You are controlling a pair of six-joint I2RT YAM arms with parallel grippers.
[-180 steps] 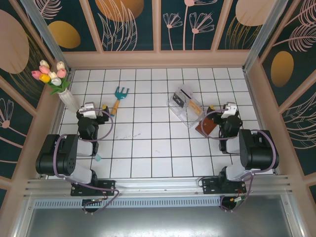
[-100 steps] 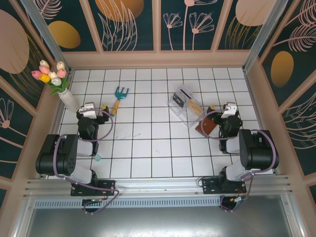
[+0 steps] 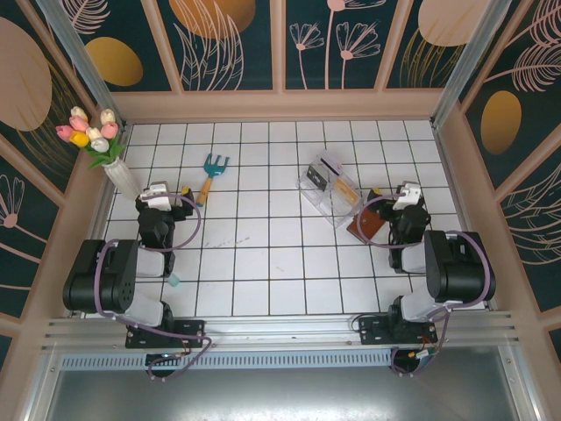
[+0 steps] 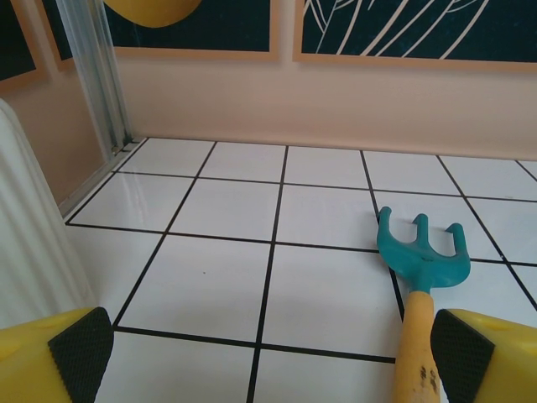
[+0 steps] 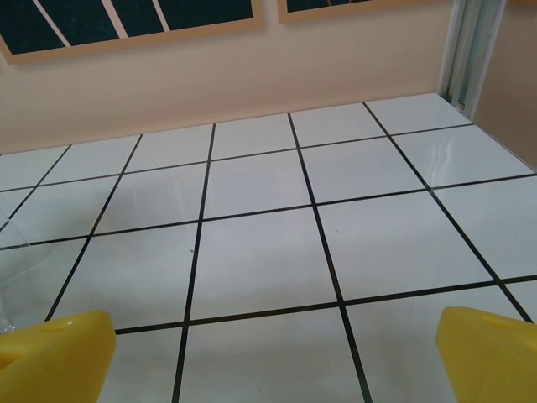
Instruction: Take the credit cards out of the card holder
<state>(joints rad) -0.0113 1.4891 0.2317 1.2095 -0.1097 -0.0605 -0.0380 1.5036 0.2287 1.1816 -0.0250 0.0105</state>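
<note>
We see the left fingers spread wide and empty, low over the bench, with the teal garden fork just ahead. Right fingers are also wide apart and empty. The card holder lies on the bench between the right fingers and the clear box.

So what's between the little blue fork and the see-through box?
Just bare white tiles. The top view shows the garden fork on the left and the clear box on the right, with nothing lying between them.
</note>
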